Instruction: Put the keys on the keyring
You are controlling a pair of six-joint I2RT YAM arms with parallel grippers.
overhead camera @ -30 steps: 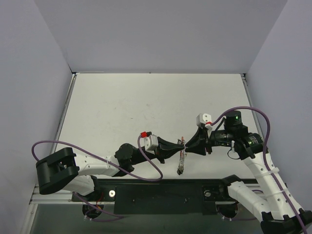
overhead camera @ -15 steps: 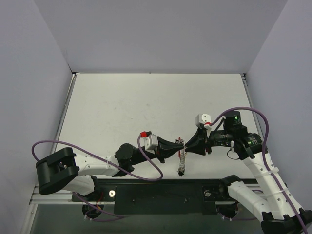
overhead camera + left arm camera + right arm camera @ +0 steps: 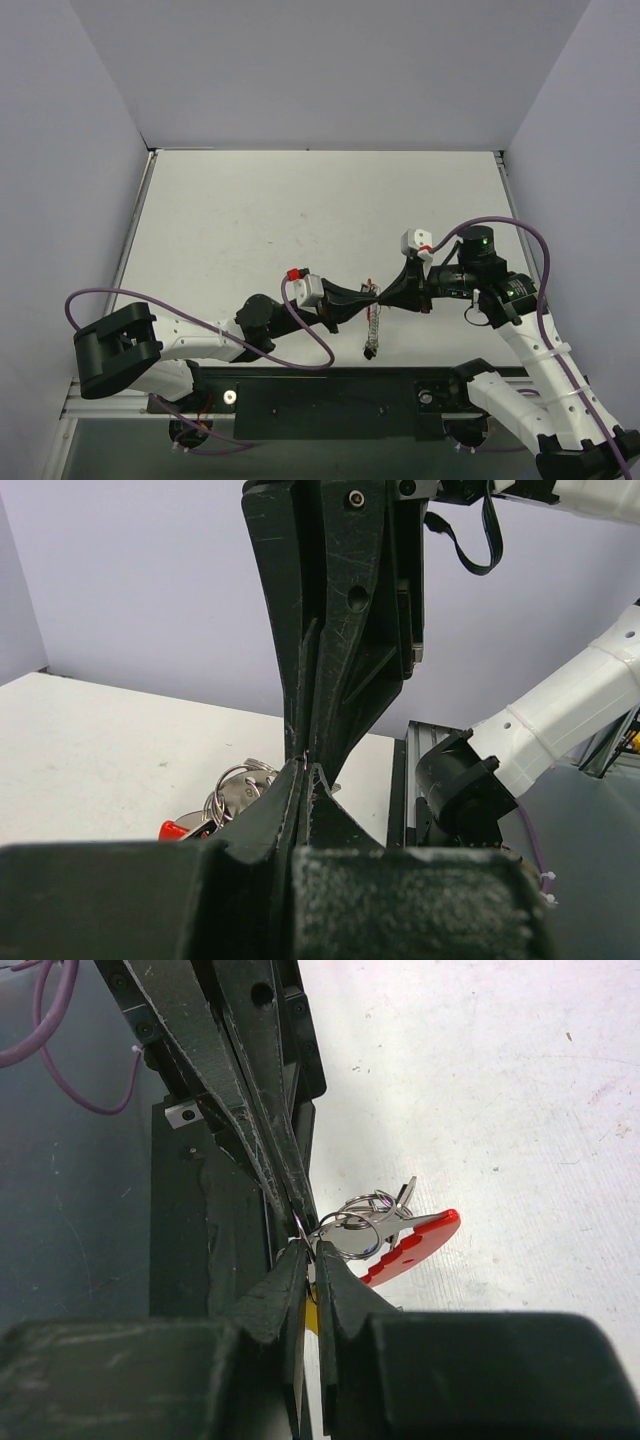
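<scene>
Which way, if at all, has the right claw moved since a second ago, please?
Yes: the right claw edged slightly left, away from the table's right edge.

— What is seen of the table (image 3: 300,200)?

— A white, matt top is shown, faintly scuffed and marked by a dark speck (image 3: 270,243) left of the middle. A grey strip (image 3: 124,250) is run along its left edge, and a black rail (image 3: 340,405) is fixed across the near edge.

— And what is laid on it?

— Only the keyring (image 3: 372,325) is seen over it, close to the near edge. Its chain's lower end is not rested on the top.
</scene>
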